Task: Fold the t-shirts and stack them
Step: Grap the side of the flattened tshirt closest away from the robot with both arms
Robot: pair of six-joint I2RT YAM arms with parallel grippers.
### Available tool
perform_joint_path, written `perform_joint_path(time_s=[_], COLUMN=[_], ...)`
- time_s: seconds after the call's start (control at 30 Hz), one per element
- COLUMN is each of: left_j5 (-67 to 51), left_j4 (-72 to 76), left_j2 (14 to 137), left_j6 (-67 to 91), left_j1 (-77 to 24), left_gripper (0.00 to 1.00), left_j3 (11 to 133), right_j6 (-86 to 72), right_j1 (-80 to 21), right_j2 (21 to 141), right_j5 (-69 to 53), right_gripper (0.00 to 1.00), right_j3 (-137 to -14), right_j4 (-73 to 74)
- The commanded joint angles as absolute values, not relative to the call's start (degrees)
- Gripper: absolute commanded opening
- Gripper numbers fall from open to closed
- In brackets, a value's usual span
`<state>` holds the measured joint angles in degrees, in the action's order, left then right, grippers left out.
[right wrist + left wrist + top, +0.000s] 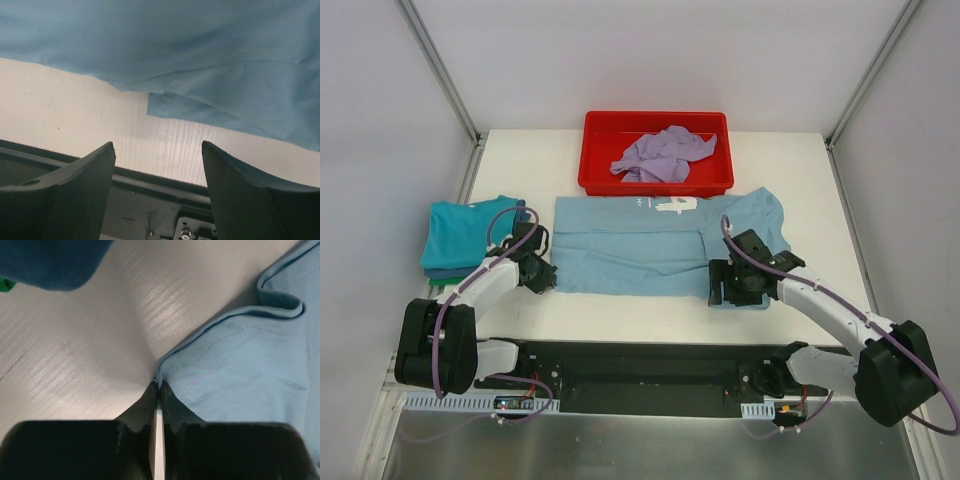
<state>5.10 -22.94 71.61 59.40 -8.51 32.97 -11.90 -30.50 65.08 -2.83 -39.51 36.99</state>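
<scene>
The light blue t-shirt (640, 248) with white lettering lies partly folded across the table's middle. My left gripper (544, 278) is shut on its near left corner; in the left wrist view the hem corner (158, 376) is pinched between the closed tips, with the shirt (240, 360) spreading to the right. My right gripper (724, 287) is open and empty at the shirt's near edge; in the right wrist view (157, 146) the shirt (200, 55) lies just beyond its fingertips. A lavender t-shirt (665, 155) is crumpled in the tray. A folded teal t-shirt (465, 232) tops a stack, dark green (438, 282) showing beneath.
The red plastic tray (596, 150) stands at the back centre. The folded stack sits at the left edge, its corner showing in the left wrist view (50, 260). The black base rail (640, 365) runs along the near edge. Metal frame posts rise at the back corners.
</scene>
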Motion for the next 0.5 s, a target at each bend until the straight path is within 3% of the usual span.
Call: perform_joint_path(time_s=[0.0, 0.23, 0.47], left_j5=[4.92, 4.75, 5.27], left_j4=[-24.96, -24.96, -24.96], left_j2=[71.19, 71.54, 71.98], left_j6=[58.36, 58.27, 57.92], left_j1=[-8.00, -7.91, -7.91], left_gripper=[0.00, 0.00, 0.00], left_j3=[32.25, 32.43, 32.69], right_j6=[-5.81, -5.01, -4.13], right_j1=[-32.87, -34.80, -35.77], right_j2=[67.05, 74.09, 76.63], right_j5=[-0.97, -2.37, -0.35], right_gripper=[0.70, 0.58, 0.57], right_j3=[-39.99, -41.83, -42.71], right_j4=[30.77, 30.32, 29.53])
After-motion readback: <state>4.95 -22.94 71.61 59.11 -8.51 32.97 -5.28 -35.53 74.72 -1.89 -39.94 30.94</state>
